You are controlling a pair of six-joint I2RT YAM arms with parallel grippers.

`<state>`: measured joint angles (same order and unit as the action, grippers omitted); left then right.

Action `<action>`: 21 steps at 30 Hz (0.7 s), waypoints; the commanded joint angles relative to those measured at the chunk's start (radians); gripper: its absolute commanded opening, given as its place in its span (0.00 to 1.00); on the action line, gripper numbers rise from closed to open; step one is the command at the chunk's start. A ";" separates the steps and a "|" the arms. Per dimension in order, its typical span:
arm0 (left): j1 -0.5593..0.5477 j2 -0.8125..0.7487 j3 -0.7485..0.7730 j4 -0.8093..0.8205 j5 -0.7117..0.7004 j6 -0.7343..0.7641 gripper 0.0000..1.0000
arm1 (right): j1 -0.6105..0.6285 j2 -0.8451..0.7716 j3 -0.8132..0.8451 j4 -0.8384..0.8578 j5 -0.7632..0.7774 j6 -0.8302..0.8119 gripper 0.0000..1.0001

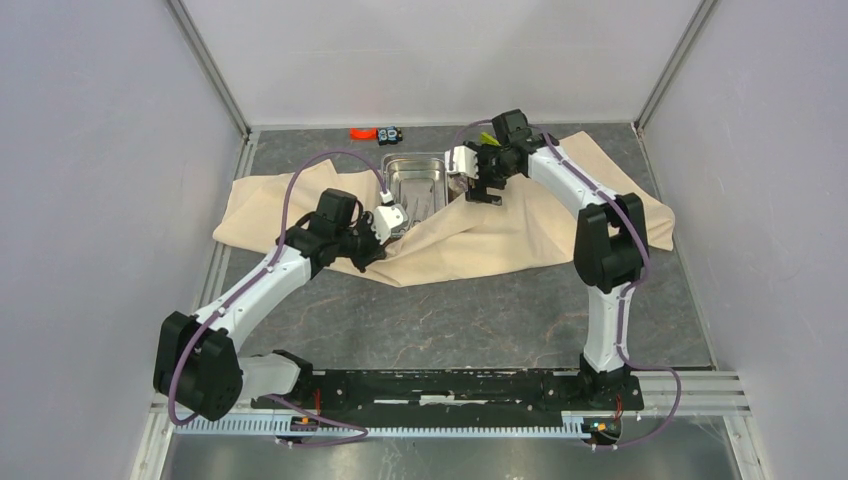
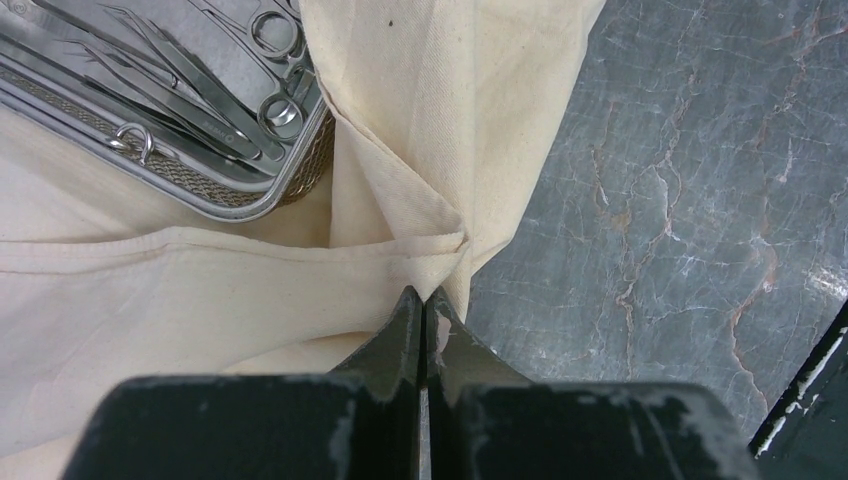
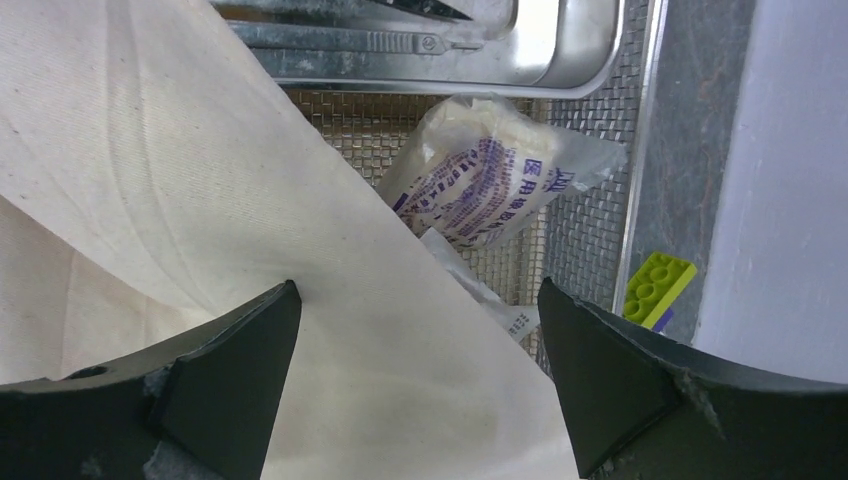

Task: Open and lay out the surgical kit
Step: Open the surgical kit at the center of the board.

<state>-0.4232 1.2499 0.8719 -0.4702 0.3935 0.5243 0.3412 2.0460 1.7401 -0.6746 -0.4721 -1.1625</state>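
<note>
The beige cloth wrap point(image 1: 520, 235) lies spread across the back of the table, partly folded over the steel tray point(image 1: 415, 163). My left gripper point(image 1: 378, 243) is at the wrap's front edge, left of centre. In the left wrist view its jaws point(image 2: 424, 296) are shut on a gathered fold of the cloth point(image 2: 200, 300). Beside it, forceps and scissors point(image 2: 200, 95) lie in the tray point(image 2: 235, 203). My right gripper point(image 1: 486, 190) hangs open over the tray's right side. Between its fingers point(image 3: 420, 300) is cloth point(image 3: 150, 150), untouched. A sealed packet point(image 3: 490, 175) lies on the mesh tray point(image 3: 590, 235) beyond.
Small orange and black pieces point(image 1: 375, 132) sit at the back wall. A yellow-green brick point(image 3: 657, 287) lies just outside the tray's right rim, close to the right fingertip. The enclosure's walls ring the table on three sides. Bare grey marble table point(image 2: 680, 200) lies in front of the wrap.
</note>
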 commanded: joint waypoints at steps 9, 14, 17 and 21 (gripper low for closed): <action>-0.008 0.008 0.044 0.010 -0.049 -0.014 0.02 | 0.039 0.095 0.113 -0.210 0.081 -0.179 0.71; -0.009 0.007 0.040 0.023 -0.069 -0.013 0.02 | 0.041 0.099 0.112 -0.219 0.083 -0.172 0.49; -0.008 0.008 0.038 0.028 -0.086 -0.012 0.02 | 0.040 0.081 0.100 -0.218 0.084 -0.164 0.33; -0.008 0.007 0.038 0.028 -0.097 -0.017 0.02 | 0.040 0.014 0.029 -0.180 0.084 -0.151 0.08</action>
<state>-0.4278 1.2549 0.8761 -0.4618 0.3305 0.5236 0.3794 2.1399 1.8122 -0.8501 -0.3714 -1.2911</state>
